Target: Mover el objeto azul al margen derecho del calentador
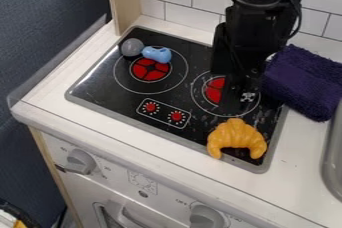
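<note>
Honestly, I could drag the grey rounded lump (131, 47) along with the small light-blue plastic toy (157, 54), since they lie close together by the back of the left burner (148, 70). The black arm (257, 27) hangs over the right burner (213, 90); I can't tell how wide its jaws are.

The top of the black arm (257, 2) is cut off by the view's edge. Just where the dark gripper (246, 101) ends against the black stove (100, 84) is hard to tell, and it hides part of the right burner (212, 89). Towards the worktop's (53, 92) back right corner, the purple towel (304, 84) runs out of view, as does the sink (330, 162) along the right edge. What exactly the blue object (157, 55) is cannot be made out.
</note>
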